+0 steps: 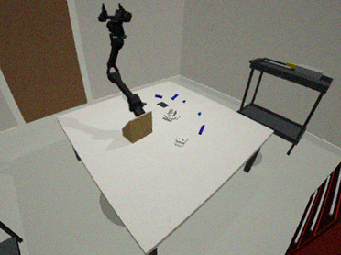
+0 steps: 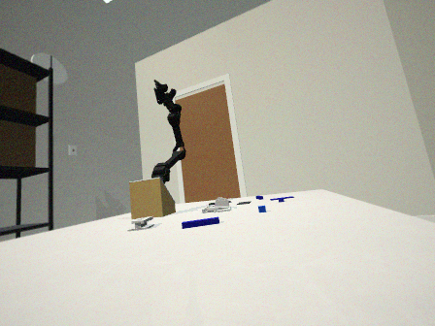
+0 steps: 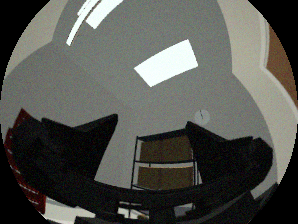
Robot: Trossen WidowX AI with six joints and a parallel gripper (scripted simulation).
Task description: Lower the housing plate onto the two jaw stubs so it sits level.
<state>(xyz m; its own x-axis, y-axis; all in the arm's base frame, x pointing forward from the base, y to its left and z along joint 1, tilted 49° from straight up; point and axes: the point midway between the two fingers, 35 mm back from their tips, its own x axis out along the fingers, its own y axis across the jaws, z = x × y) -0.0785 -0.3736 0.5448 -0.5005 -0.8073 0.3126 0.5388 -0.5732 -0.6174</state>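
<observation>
My gripper (image 1: 111, 6) (image 2: 158, 90) (image 3: 153, 121) is open and empty. It is raised high above the table, fingers pointing upward, far from all the parts. A light grey assembly of small parts (image 1: 170, 115) (image 2: 217, 206) lies on the table (image 1: 168, 195) (image 2: 272, 272) right of the tan box. A smaller light grey piece (image 1: 180, 142) (image 2: 142, 223) lies nearer the table's front. The views are too coarse to tell which part is the housing plate, where the jaws and stubs are, or whether anything sits level and closed. The wrist view shows no parts.
A tan box (image 1: 141, 127) (image 2: 147, 199) stands before the arm's base. A blue bar (image 1: 201, 129) (image 2: 200, 223), a small blue cube (image 1: 199, 114) (image 2: 262, 209) and a dark flat piece (image 1: 162, 105) (image 2: 244, 203) lie around the grey parts. More blue pieces lie farther back.
</observation>
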